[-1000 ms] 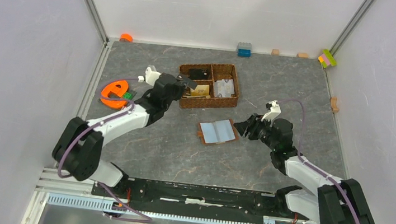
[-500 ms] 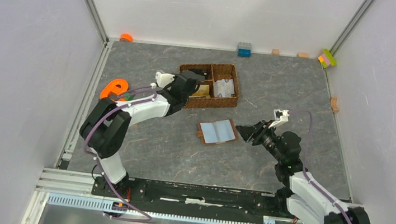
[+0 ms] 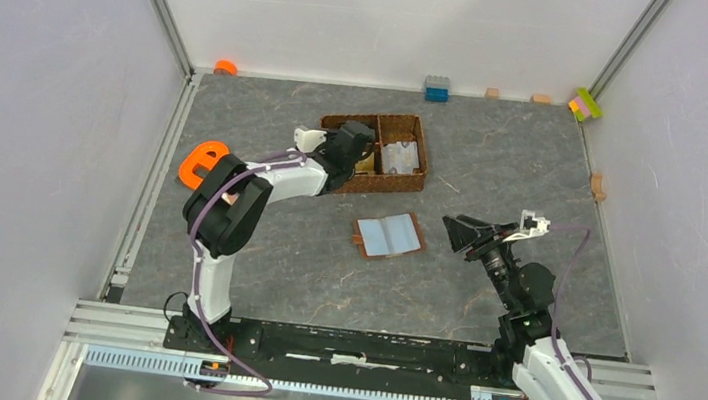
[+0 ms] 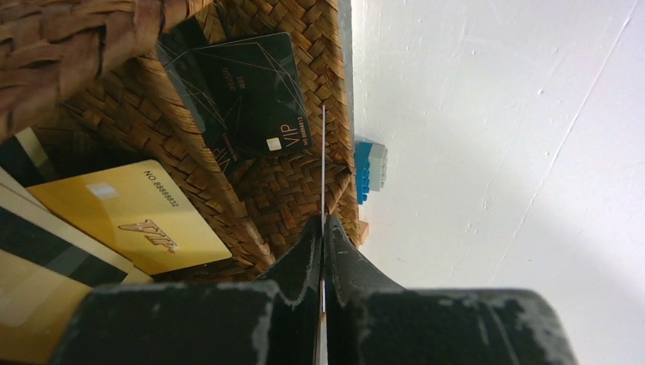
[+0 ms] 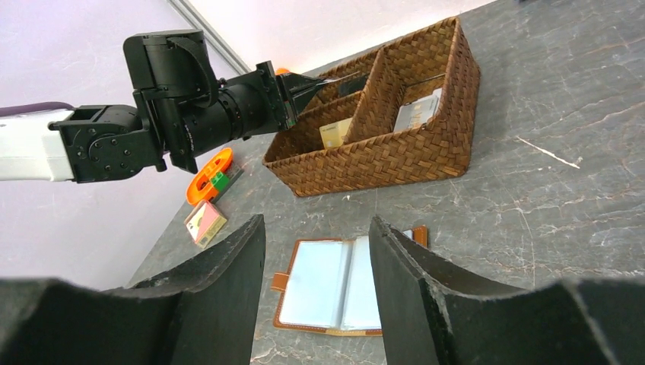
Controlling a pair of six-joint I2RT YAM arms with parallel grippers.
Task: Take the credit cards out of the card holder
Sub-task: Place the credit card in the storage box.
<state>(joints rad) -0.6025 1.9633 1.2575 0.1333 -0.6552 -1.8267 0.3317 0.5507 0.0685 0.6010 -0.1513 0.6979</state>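
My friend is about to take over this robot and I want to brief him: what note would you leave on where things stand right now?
Left gripper: shut on a thin card, held edge-on over the basket.
Right gripper: open, empty, hovering beside the card holder.
Card holder: lies open on the table, on the near side of the basket.
Done: a gold card, dark cards and grey cards lie in the basket.
Left: drop the held card in. Whether any pocket holds another card cannot be told.
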